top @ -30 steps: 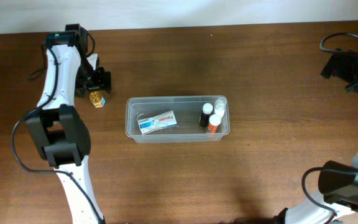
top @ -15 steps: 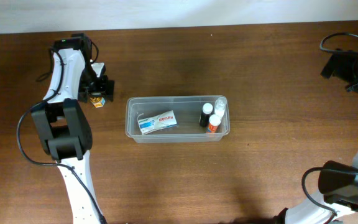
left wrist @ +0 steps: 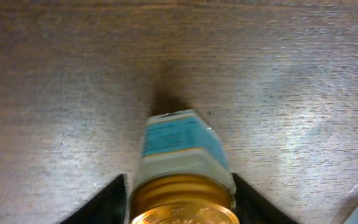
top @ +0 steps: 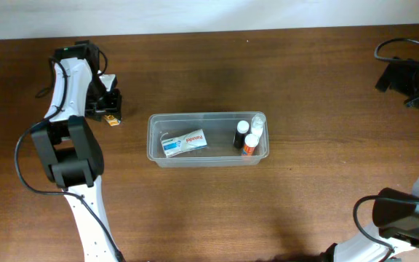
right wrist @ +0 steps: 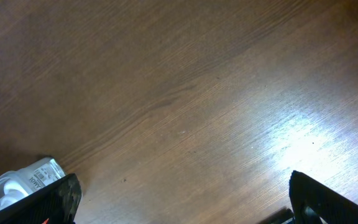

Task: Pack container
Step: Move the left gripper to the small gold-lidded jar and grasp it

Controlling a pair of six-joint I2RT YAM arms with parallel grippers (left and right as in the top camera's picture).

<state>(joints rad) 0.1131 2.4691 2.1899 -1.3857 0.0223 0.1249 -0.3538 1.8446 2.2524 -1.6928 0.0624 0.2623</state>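
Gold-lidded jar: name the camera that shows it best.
Left wrist: the gold-lidded jar sits large between the fingers of the left gripper, blue label visible. Overhead shows only a speck beside that gripper; right wrist misses it.

L hand [top: 110,110] closing on jar [left wrist: 182,152], left of container [top: 195,116]; inside: box [top: 184,143] left, bottles [top: 247,135] right end.

left tool [top: 109,110] lowered, shifted slightly back — now straddling jar [left wrist: 182,165]
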